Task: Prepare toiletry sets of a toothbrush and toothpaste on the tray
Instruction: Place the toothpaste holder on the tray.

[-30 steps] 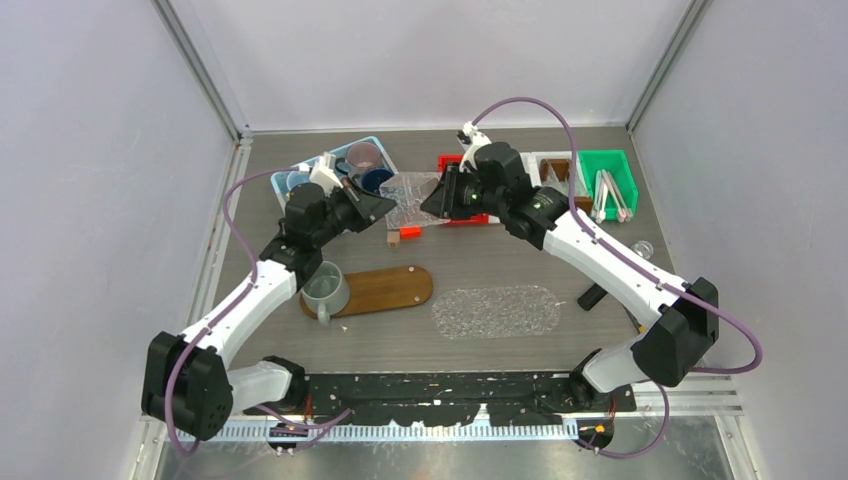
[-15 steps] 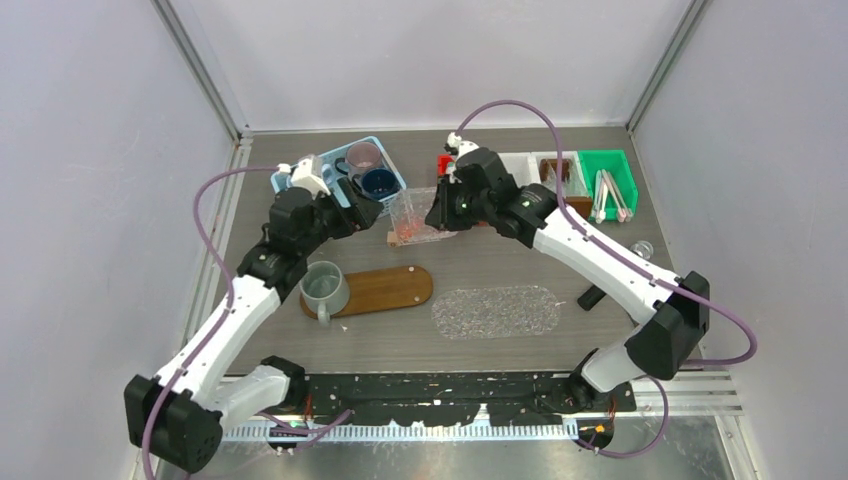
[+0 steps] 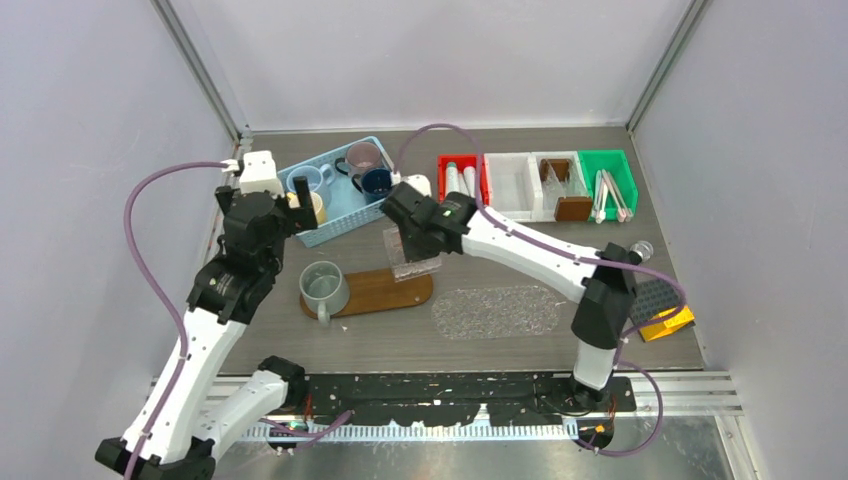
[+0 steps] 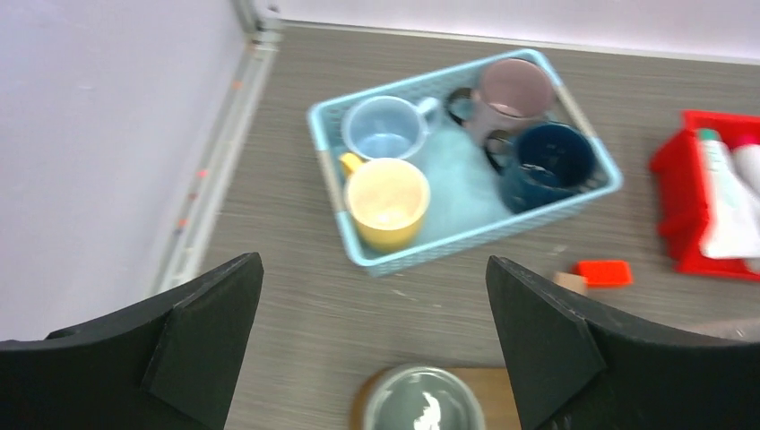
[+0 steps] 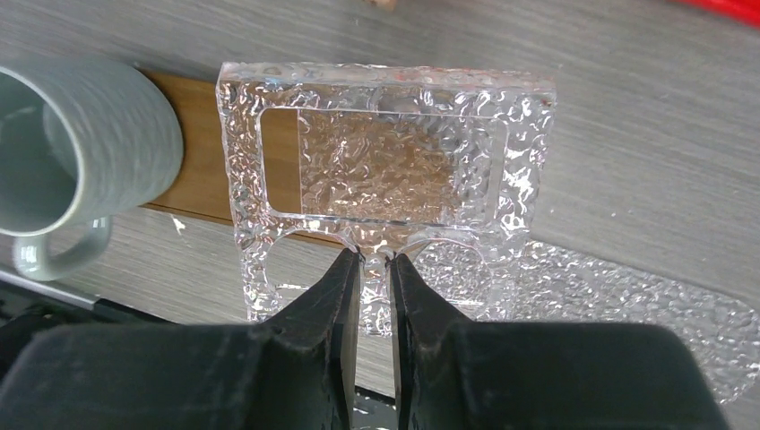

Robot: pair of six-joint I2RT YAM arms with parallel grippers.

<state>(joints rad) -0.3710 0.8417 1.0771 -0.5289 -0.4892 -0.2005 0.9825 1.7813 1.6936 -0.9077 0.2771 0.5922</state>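
Your right gripper (image 5: 375, 258) was pressed onto the near edge tab of a clear textured holder (image 5: 385, 161), held flat above the wooden tray (image 5: 199, 152), where the grey-green mug (image 5: 81, 152) stood. Your left gripper (image 4: 372, 269) was spread wide and empty above the blue basket (image 4: 475, 237), which held the light blue mug (image 4: 385, 130), cream-yellow mug (image 4: 387, 202), mauve mug (image 4: 513, 90) and navy mug (image 4: 547, 161). The toothpaste tubes (image 4: 724, 193) lay in the red bin (image 4: 681, 193). Your right arm reached across leftward; your left arm stretched along the left edge.
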